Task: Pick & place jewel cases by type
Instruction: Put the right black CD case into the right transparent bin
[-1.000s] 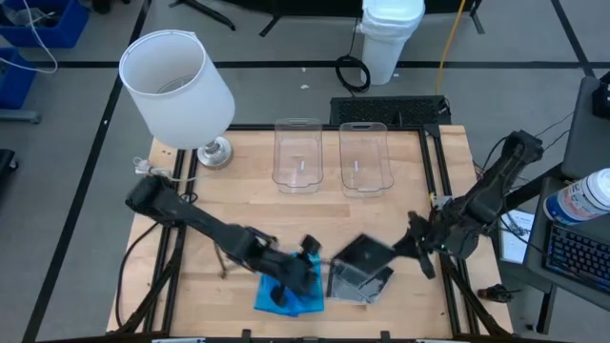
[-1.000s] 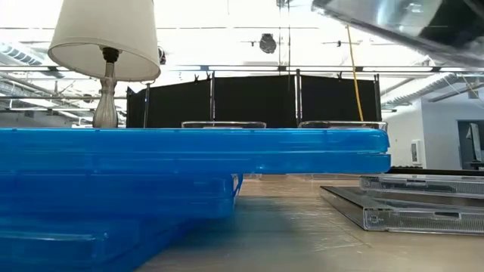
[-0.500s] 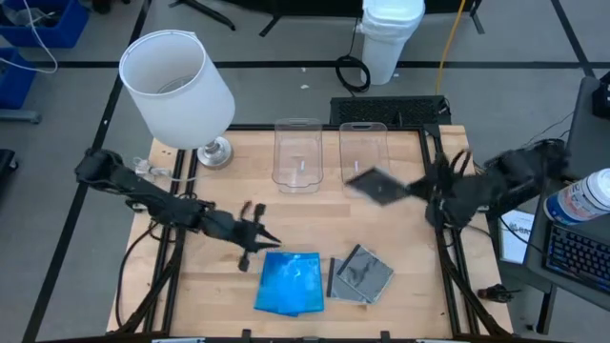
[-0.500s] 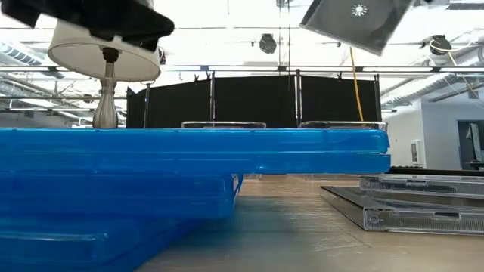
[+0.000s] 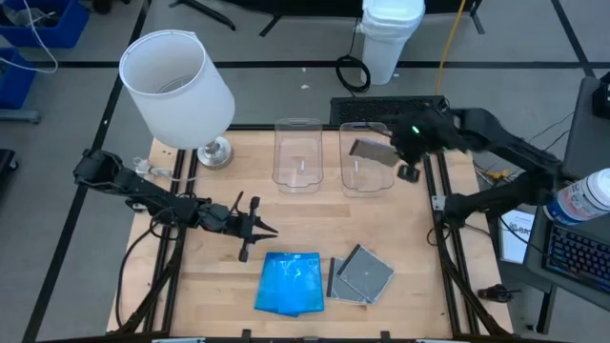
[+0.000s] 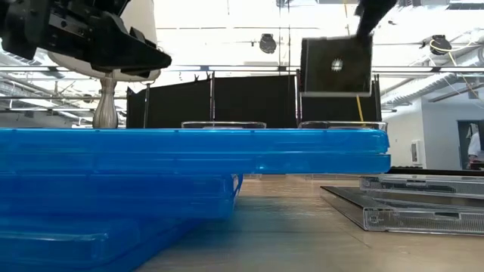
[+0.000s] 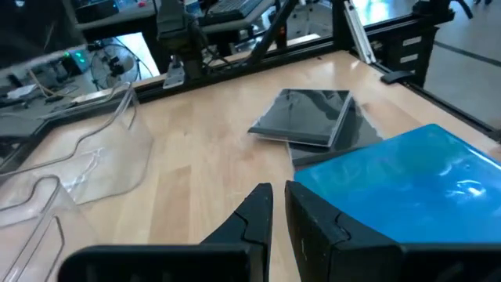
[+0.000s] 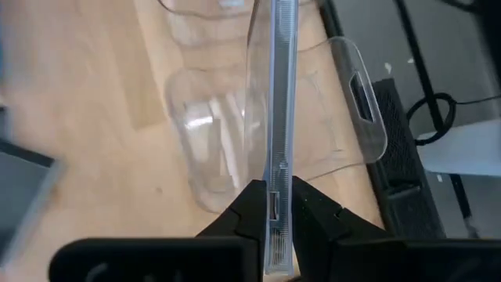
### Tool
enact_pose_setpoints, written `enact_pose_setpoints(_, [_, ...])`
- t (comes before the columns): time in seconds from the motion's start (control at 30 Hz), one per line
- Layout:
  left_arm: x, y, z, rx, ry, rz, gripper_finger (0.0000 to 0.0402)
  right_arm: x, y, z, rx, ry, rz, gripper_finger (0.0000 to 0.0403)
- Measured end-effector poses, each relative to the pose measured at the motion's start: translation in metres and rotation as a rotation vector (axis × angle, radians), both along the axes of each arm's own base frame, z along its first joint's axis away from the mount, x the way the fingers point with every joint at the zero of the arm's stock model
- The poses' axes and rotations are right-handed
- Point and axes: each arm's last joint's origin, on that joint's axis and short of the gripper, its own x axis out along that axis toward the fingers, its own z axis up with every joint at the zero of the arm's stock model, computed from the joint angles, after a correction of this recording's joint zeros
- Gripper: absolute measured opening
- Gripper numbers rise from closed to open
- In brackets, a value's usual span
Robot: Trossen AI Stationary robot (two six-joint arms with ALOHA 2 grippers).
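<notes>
Right gripper pinches a grey jewel case edge-on above the right bin, which holds nothing.

Blue cases are bright, glossy blue; grey cases are clear-edged with dark grey inserts; the held case is grey, its edge clear; bins are colourless and transparent; the table is pale wood with grain; the lamp has a white shade and silvery base; arms are black.
</notes>
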Motion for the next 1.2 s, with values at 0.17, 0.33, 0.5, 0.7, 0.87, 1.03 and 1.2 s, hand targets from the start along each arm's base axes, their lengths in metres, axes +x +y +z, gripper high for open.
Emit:
enact_pose_setpoints(0.17, [0.0, 0.0, -0.001, 0.022, 0.006, -0.009, 0.0046, 0.006, -0.051, -0.019, 0.084, 0.089, 0.037, 0.0031])
enact_pose_setpoints(0.33, [-0.001, 0.002, -0.004, 0.069, 0.039, -0.001, 0.0046, 0.014, -0.087, -0.037, 0.184, 0.058, 0.136, 0.0031])
enact_pose_setpoints(0.5, [0.0, 0.007, -0.005, 0.079, 0.043, 0.021, 0.0046, 0.031, -0.113, -0.062, 0.266, 0.057, 0.196, 0.0032])
enact_pose_setpoints(0.7, [0.002, 0.012, -0.005, 0.083, 0.045, 0.042, 0.0046, 0.047, -0.131, -0.093, 0.384, 0.119, 0.212, 0.0032])
enact_pose_setpoints(0.87, [0.001, 0.013, -0.007, 0.09, 0.069, 0.044, 0.0046, 0.05, -0.135, -0.103, 0.415, 0.149, 0.21, 0.0032])
enact_pose_setpoints(1.03, [0.0, 0.013, -0.01, 0.088, 0.098, 0.046, 0.0046, 0.046, -0.134, -0.099, 0.389, 0.172, 0.201, 0.003])
enact_pose_setpoints(1.2, [0.0, 0.013, -0.01, 0.087, 0.1, 0.045, 0.0046, 0.04, -0.132, -0.095, 0.338, 0.246, 0.176, 0.0031])
